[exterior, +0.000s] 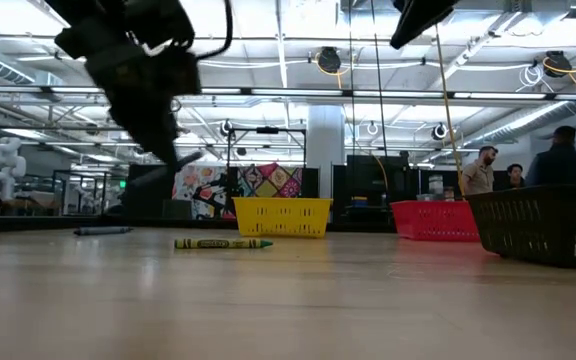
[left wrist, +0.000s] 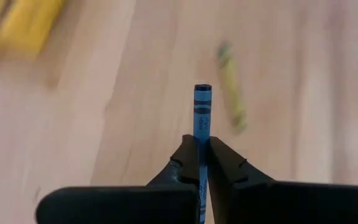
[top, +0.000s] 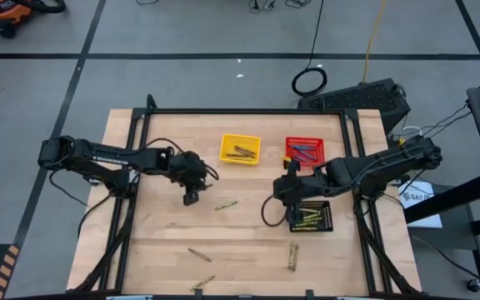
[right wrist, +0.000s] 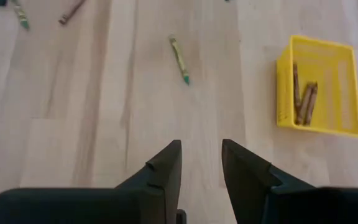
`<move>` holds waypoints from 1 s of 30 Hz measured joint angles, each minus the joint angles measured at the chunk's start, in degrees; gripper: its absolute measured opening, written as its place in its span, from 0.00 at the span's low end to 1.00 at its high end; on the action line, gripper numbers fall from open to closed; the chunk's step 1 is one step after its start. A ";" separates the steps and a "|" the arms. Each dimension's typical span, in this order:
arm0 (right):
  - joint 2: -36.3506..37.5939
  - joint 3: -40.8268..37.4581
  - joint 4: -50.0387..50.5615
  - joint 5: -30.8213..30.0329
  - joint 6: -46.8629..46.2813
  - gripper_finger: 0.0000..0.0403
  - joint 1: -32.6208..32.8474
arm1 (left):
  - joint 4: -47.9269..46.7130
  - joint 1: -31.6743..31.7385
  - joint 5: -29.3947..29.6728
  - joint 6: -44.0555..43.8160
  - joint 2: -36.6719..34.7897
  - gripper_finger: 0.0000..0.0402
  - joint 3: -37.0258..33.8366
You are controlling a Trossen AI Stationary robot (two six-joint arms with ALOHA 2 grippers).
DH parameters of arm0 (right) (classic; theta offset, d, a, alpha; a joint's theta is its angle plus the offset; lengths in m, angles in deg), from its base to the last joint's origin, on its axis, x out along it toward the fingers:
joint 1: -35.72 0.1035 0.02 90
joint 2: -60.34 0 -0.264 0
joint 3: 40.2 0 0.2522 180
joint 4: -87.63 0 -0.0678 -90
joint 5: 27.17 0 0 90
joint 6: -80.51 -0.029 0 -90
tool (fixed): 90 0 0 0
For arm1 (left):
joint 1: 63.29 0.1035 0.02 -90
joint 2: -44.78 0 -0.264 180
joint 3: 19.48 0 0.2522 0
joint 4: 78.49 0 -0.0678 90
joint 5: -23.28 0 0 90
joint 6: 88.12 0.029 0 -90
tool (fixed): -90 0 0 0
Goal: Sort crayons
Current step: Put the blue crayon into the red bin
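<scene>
1. Fingers first: seen from its own wrist, the left gripper [left wrist: 202, 163] has its two fingers pinched tight on a blue crayon [left wrist: 202, 115], which sticks straight out past the tips over bare wood. A yellow-olive crayon [left wrist: 231, 87] lies blurred on the table beyond. That end-on pinch would probably let the stick drop cleanly into a basket.

2. Right wrist view: the right gripper [right wrist: 201, 163] holds nothing, its fingers parted with table showing between them. Ahead lie a loose olive crayon [right wrist: 179, 59] and the yellow basket [right wrist: 283, 93], which has a few brown crayons [right wrist: 304, 99] in it.

3. High view: the left gripper [top: 191, 197] hangs above open table, to the left of the yellow basket [top: 226, 150] and the loose crayon [top: 227, 204]. The right gripper [top: 287, 192] waits just beside the black basket [top: 327, 218], which holds yellow-olive sticks. The red basket [top: 290, 147] holds blue-purple ones, so it looks the likely home for the held crayon. Several more crayons [top: 199, 255] lie scattered near the front edge.

4. Low view: the left arm is raised clear of the tabletop, and the olive crayon [exterior: 222, 243] lies flat before the yellow basket [exterior: 282, 217].
</scene>
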 joint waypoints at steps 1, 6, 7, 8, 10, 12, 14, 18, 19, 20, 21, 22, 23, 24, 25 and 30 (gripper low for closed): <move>-0.13 0.00 -0.46 -0.95 0.19 0.25 0.47 | 2.41 -0.26 -0.48 0.78 0.00 0.01 0.04; -1.12 -0.03 -2.93 -7.28 0.11 0.25 2.22 | 13.86 -1.76 -0.81 2.82 0.00 0.01 0.07; -1.34 -0.03 -3.54 -7.47 0.07 0.25 2.31 | 16.39 -2.07 -0.80 3.76 0.00 0.01 0.07; -1.66 -0.03 -3.83 -7.51 0.02 0.25 2.55 | 19.17 -2.44 -0.81 4.89 0.00 0.01 0.07; -2.63 -0.03 -4.90 -7.77 -0.35 0.25 2.66 | 25.54 -3.20 -0.78 6.54 0.00 0.01 0.07; -3.70 -0.03 -6.77 -9.20 -0.45 0.25 2.66 | 31.31 -3.77 -0.85 7.84 -0.02 0.01 0.13; -4.80 -0.03 -7.85 -10.48 -0.76 0.25 2.63 | 35.65 -4.31 -1.10 8.91 -0.02 0.01 0.16; -6.67 -0.05 -13.20 -11.52 -0.90 0.25 2.62 | 41.36 -5.18 -1.13 9.81 -0.02 0.01 0.16; -7.27 -0.05 -15.25 -12.54 -0.77 0.25 2.66 | 42.09 -5.37 -1.13 9.86 -0.02 0.01 0.18; -7.73 -0.03 -17.34 -13.75 -0.77 0.25 2.66 | 42.58 -5.53 -1.12 9.88 -0.02 0.01 0.17; -8.17 -0.03 -18.93 -15.16 -0.75 0.25 2.66 | 43.08 -5.72 -1.12 10.01 -0.02 0.01 0.18; -8.65 -0.03 -20.16 -16.25 -0.76 0.25 2.62 | 43.62 -5.93 -1.14 10.60 -0.02 0.01 0.18; -9.24 -0.03 -21.55 -16.83 -0.66 0.25 2.52 | 44.38 -6.28 -1.12 10.80 -0.02 0.01 0.18; -9.76 -0.03 -22.78 -17.20 -0.18 0.25 2.45 | 45.20 -6.49 -1.12 10.82 -0.02 0.01 0.18; -10.32 -0.03 -23.78 -17.77 0.52 0.25 2.42 | 45.84 -6.72 -1.12 10.82 -0.02 0.01 0.18; -12.82 -0.03 -29.56 -17.85 5.01 0.25 2.27 | 48.38 -7.79 -1.13 10.84 -0.02 0.01 0.18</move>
